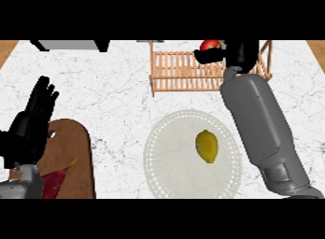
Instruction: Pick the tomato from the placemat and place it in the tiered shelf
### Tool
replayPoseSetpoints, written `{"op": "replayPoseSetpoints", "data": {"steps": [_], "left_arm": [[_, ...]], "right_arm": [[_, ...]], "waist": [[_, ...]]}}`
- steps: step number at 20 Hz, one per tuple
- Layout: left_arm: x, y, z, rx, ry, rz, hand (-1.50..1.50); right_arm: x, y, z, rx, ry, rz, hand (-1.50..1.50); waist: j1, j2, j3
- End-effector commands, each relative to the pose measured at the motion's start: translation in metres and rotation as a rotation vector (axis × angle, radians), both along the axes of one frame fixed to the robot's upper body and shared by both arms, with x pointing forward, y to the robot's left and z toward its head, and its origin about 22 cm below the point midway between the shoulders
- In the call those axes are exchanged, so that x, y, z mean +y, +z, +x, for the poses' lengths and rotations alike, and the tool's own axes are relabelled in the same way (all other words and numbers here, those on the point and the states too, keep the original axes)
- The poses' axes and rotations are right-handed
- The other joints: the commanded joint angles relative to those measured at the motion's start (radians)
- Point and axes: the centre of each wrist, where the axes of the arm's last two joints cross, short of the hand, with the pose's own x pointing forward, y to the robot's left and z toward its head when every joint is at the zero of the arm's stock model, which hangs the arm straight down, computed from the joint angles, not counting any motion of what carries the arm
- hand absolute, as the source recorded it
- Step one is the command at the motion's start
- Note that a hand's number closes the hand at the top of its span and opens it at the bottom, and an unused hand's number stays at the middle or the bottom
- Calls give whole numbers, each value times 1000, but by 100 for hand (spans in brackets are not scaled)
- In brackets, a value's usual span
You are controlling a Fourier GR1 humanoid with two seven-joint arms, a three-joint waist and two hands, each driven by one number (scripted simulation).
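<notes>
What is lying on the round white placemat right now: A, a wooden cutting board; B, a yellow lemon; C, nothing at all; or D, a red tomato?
B: a yellow lemon lies near the middle of the round white placemat, while the red tomato is up at the wooden slatted tiered shelf, held in the black right hand.

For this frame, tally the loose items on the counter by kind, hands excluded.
Fruit: 2, tomato in the right hand over the tiered shelf, lemon on the placemat
Shelves: 1
Placemats: 1
Cutting boards: 1, wooden board at the left, under the resting left hand
Other: 1, dark red item on the cutting board
Total: 6
</notes>
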Motion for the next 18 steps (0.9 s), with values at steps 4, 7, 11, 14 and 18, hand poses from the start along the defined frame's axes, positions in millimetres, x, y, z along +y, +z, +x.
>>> {"op": "replayPoseSetpoints", "data": {"steps": [4,7,11,14,18], "left_arm": [[0,-20,2,1,15,7,0],[0,-1,-12,8,-4,-20,0],[-3,-9,-13,-2,13,4,0],[-18,-15,3,8,29,15,0],[4,2,-7,15,33,8,0]], "right_arm": [[-24,-11,17,-8,64,61,-150],[-8,-4,17,-57,79,92,-150],[-30,21,11,-177,103,168,-150],[-26,26,4,-243,52,232,-150],[-68,55,-8,-234,-61,241,-150]], "waist": [[-2,2,0],[1,-2,0],[-8,-5,0],[-21,-6,0],[-26,-12,-1]]}}
